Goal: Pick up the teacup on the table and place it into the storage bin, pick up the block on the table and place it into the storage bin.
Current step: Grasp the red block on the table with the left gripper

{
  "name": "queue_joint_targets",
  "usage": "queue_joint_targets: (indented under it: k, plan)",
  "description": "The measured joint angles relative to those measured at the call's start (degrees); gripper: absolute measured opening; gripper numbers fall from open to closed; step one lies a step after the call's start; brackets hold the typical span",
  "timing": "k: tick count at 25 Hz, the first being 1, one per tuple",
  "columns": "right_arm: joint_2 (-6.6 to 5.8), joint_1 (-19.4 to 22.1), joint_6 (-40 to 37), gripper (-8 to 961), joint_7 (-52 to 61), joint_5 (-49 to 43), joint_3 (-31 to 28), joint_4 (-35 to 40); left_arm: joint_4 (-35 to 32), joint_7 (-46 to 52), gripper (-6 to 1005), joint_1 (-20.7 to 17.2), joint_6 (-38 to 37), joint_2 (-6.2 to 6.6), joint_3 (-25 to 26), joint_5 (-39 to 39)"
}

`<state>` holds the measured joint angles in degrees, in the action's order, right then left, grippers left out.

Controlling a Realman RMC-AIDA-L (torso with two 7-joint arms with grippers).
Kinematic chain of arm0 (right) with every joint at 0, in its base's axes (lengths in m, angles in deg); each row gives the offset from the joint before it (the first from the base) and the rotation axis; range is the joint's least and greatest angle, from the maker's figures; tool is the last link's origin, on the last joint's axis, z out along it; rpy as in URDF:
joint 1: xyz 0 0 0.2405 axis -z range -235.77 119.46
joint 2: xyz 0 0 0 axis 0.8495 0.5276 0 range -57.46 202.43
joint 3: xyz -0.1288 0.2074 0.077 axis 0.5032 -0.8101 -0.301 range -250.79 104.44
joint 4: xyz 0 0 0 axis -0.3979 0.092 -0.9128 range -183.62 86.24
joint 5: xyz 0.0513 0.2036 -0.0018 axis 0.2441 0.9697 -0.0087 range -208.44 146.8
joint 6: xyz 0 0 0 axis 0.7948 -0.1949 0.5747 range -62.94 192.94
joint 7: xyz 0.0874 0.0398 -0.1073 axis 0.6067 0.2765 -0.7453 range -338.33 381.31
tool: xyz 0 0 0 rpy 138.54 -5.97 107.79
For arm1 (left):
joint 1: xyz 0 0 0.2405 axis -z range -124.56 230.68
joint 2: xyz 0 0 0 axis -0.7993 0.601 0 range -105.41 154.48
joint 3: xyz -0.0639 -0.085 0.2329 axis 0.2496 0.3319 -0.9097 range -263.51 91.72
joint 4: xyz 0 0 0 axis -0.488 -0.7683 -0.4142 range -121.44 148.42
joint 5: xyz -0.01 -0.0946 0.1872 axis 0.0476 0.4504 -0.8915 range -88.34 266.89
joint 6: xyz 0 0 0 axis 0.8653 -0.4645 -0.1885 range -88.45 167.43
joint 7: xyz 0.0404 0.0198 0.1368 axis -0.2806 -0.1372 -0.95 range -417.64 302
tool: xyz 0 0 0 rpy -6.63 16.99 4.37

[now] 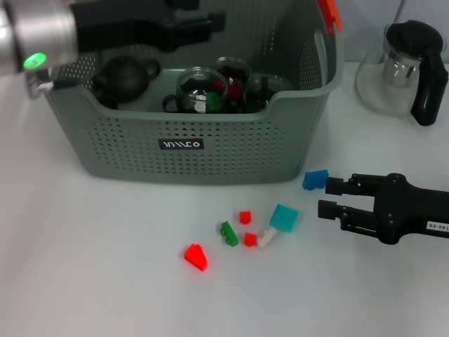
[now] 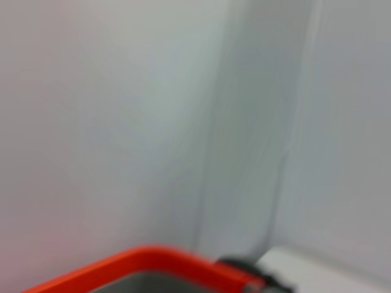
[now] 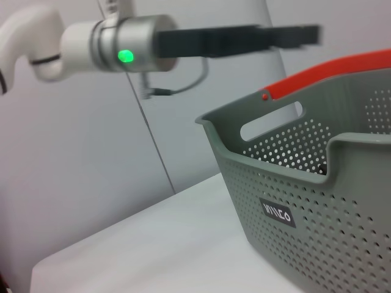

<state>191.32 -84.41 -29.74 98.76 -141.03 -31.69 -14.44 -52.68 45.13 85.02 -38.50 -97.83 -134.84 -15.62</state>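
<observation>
The storage bin (image 1: 126, 147) stands at the back of the table; it is grey and perforated, with orange handle tops (image 2: 153, 259) and a black label. Inside it lie glass teacups (image 1: 200, 88) and a black teapot (image 1: 126, 76). No teacup shows on the table. Several small blocks lie in front of the bin, among them a blue block (image 1: 315, 180), a teal block (image 1: 284, 217) and a red block (image 1: 196, 256). My right gripper (image 1: 328, 198) hovers open low at the right, the blue block just beyond its far finger. My left gripper (image 1: 210, 14) hangs open over the bin, holding nothing.
A glass pitcher (image 1: 400, 67) with a black handle stands at the back right. Green (image 1: 229, 233), white (image 1: 267, 239) and small red (image 1: 245, 217) pieces lie among the blocks. The right wrist view shows the bin's wall (image 3: 342, 201) and the left gripper (image 3: 305, 33) above it.
</observation>
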Motion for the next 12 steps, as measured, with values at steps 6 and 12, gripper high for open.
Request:
queue_joint_targets:
  k: [6, 12]
  plan:
    - [0.25, 0.03, -0.08, 533, -0.02, -0.01, -1.00, -0.06, 8.97, -13.53, 616, -6.40, -19.80, -0.15, 12.90, 4.45]
    - [0.66, -0.28, -1.50, 533, -1.22, 0.00, -1.47, -0.16, 19.13, -31.75, 617, -11.88, -27.61, -1.11, 20.30, -3.36]
